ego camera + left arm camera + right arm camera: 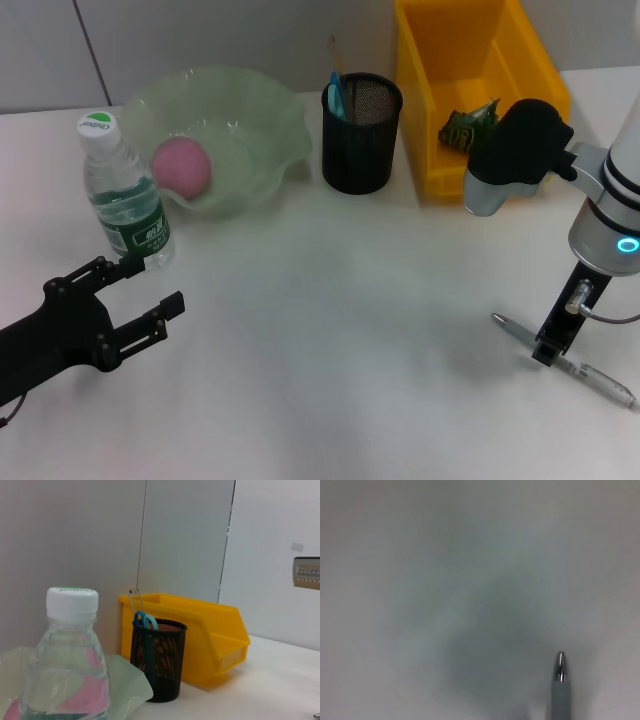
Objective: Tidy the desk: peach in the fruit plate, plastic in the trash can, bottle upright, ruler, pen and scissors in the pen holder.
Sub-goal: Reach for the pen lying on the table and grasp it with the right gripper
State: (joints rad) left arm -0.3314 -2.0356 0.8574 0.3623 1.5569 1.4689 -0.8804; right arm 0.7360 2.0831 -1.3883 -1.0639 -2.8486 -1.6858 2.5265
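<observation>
A pink peach (pixel 181 165) lies in the pale green fruit plate (pixel 265 120). A clear water bottle (pixel 125 195) with a white cap stands upright beside the plate and fills the near side of the left wrist view (pixel 67 670). The black mesh pen holder (pixel 362 135) holds blue-handled scissors (pixel 338 95) and a thin ruler. A green plastic wrapper (pixel 470 125) lies in the yellow bin (pixel 520 60). A silver pen (pixel 590 378) lies on the table at the right; its tip shows in the right wrist view (pixel 561 666). My right gripper (pixel 552 345) points down onto the pen's middle. My left gripper (pixel 150 290) is open and empty just in front of the bottle.
The white table (pixel 330 330) spreads between the two arms. The yellow bin stands at the back right next to the pen holder (pixel 159 660). A grey wall rises behind the table.
</observation>
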